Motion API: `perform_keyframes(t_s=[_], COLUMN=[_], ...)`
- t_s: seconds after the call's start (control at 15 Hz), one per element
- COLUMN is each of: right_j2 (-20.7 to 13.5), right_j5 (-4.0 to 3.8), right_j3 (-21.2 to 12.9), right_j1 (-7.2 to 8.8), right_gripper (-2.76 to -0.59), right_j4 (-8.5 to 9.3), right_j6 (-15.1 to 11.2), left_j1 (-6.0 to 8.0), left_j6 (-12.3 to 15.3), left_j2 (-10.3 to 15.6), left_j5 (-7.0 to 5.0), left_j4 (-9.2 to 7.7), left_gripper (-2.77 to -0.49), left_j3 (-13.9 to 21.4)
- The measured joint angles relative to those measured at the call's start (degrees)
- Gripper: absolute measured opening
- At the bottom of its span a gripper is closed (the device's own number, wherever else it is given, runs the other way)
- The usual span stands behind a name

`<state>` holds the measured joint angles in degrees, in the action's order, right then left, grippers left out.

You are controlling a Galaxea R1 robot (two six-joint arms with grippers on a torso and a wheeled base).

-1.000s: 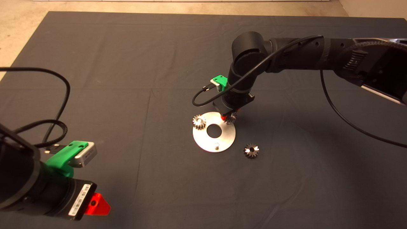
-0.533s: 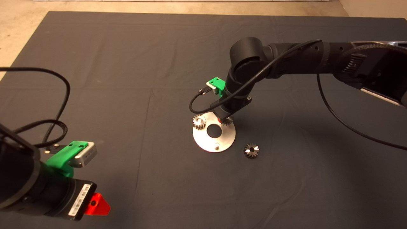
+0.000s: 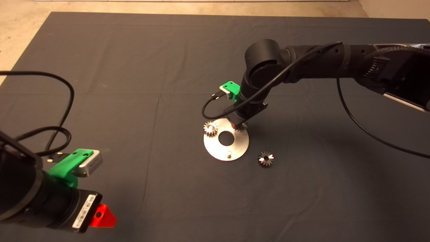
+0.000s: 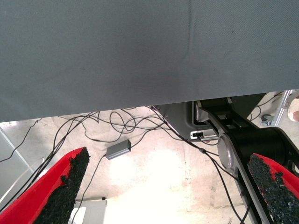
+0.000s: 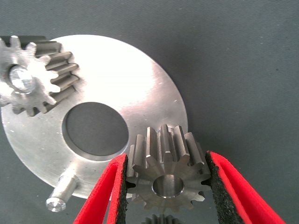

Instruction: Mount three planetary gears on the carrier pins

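Head: right gripper (image 3: 239, 126) over disc (image 3: 215, 149), one gear seated (image 3: 210, 128), third gear (image 3: 265, 159) loose on surface | Left wrist: left gripper (image 4: 168, 186) parked, jaws apart | Right wrist: jaws clamp second gear (image 5: 167, 171), apparently unseated; empty pin (image 5: 61, 196).

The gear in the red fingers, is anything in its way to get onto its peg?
Nothing visible blocks it. The right gripper holds the gear over the disc's edge; its peg isn't visible beneath it. Another gear is already seated, apart.
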<state>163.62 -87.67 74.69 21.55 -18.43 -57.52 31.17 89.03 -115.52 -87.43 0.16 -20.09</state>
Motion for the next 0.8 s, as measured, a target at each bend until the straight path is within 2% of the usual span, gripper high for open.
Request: perform_keyframes(t_s=[0.8], right_j2=[-0.94], right_j5=[0.40], right_j3=[2.21], right_j1=[0.33], right_gripper=[-2.32], right_j4=[0.18], right_j6=[-0.06], left_j1=[0.00], left_j6=[0.01], left_j2=[0.00], left_j5=[0.00], left_j4=[-0.21], left_gripper=[-0.79], left_j3=[0.00])
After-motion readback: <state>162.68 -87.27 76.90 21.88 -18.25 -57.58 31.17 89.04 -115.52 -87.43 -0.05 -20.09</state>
